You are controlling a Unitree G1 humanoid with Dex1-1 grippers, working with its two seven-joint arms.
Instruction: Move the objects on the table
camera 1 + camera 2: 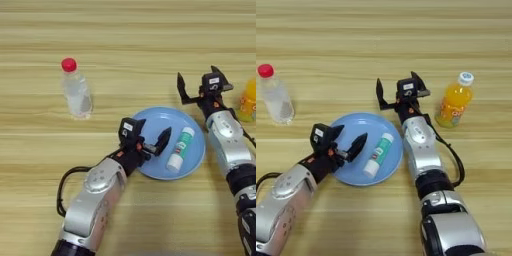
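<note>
On blue plate (351,172): white-capped tube (379,154), label unreadable; L end effector (348,140) & R end effector (401,85) both spread.

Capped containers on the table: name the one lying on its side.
The white-capped tube, lying flat on the blue plate. The red-capped clear bottle and orange drink bottle both stand upright.

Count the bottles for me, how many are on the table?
2. The clear red-capped bottle stands far left; the orange drink bottle stands on the right, beside the right claw. None looks hidden.

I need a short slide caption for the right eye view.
Tube lies on blue plate; both open hands hover nearby.
</note>
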